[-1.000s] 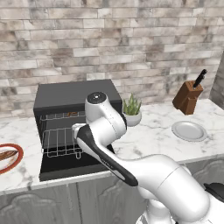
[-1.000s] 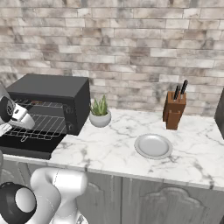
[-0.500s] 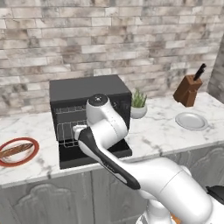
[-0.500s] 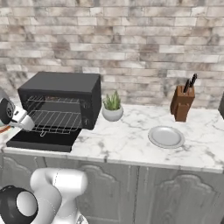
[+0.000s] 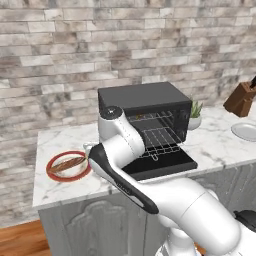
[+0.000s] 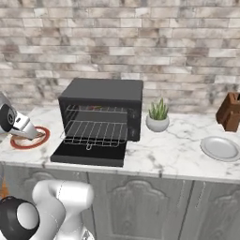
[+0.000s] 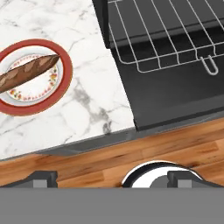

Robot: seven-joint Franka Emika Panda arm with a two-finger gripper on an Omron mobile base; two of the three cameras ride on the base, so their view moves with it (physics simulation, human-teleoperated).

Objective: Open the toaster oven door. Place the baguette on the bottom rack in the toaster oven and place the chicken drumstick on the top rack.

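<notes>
The toaster oven [image 6: 101,110] stands on the marble tabletop [image 6: 178,152] with the toaster oven door [image 6: 89,153] folded down flat. The bottom rack [image 6: 96,133] is drawn partly out over the door; the top rack [image 6: 96,112] sits inside, above it. Left of the oven, apart from it, a red-rimmed plate [image 7: 64,78] carries the baguette [image 7: 27,72], lying diagonally. The hand [image 7: 111,177] hangs above the tabletop's front edge, between plate and door, fingers spread wide, gripping nothing. A potted plant [image 6: 157,117], a grey plate [image 6: 220,148] and a knife block [image 6: 229,111] stand right of the oven.
</notes>
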